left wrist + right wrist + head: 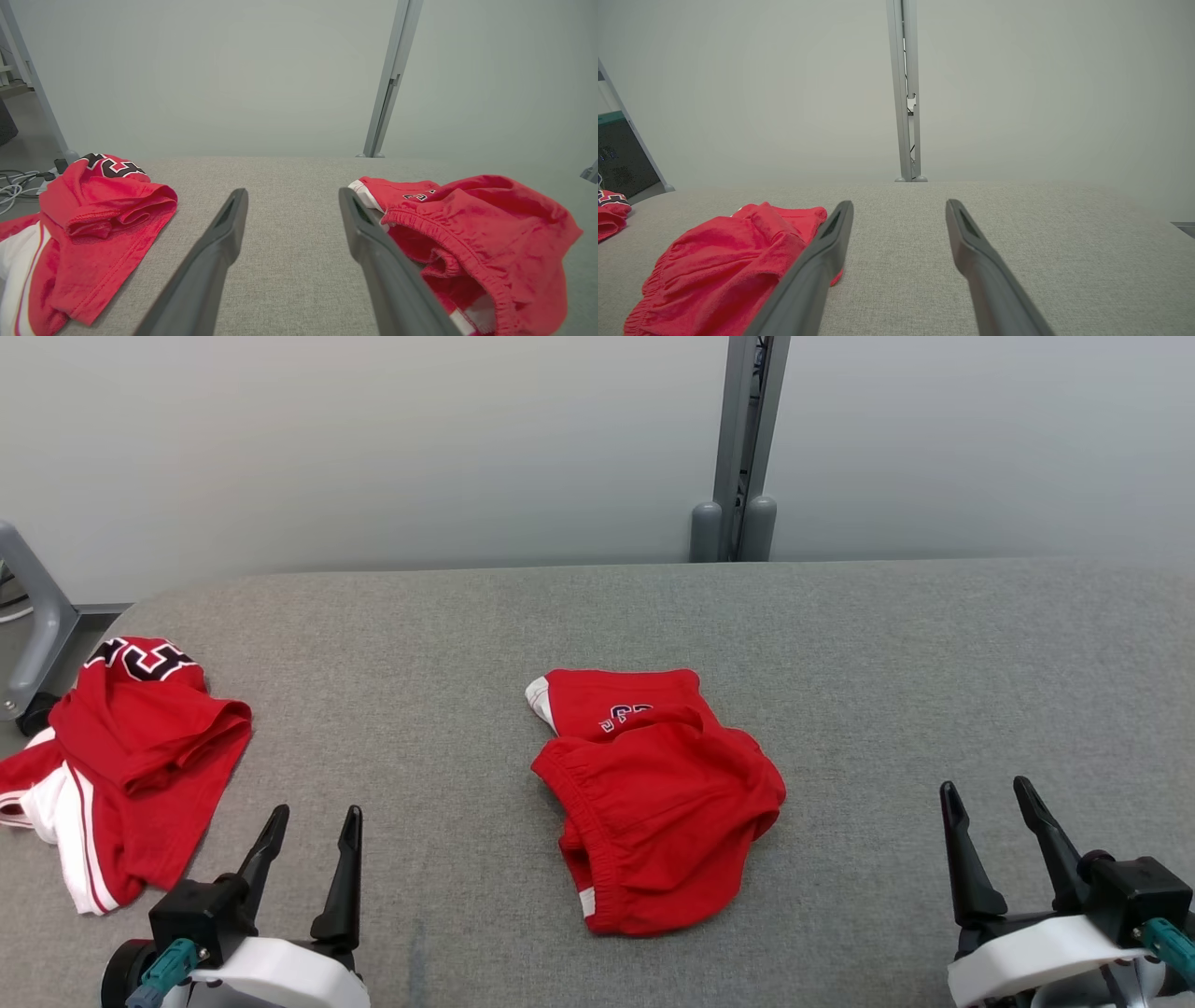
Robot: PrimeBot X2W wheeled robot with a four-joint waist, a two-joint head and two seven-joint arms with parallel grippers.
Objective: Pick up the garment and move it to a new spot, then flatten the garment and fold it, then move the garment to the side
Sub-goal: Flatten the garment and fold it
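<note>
The garment (653,793), crumpled red shorts with a white side stripe and an elastic waistband, lies bunched in the middle of the grey padded table (840,644). My left gripper (316,814) hovers open near the front edge, left of the shorts, nothing between its fingers. In the left wrist view the left gripper (293,193) points past the garment (486,233), which lies to the right of its fingers. My right gripper (985,787) stands open at the front right, well clear of the cloth. From the right wrist, the garment (724,266) sits left of the open right gripper (900,204).
A second red garment (131,747) with white trim and black lettering lies heaped at the table's left edge, partly hanging over it. A grey post (747,448) stands behind the table against the pale wall. A grey frame (33,616) and cables (14,184) are off the left side.
</note>
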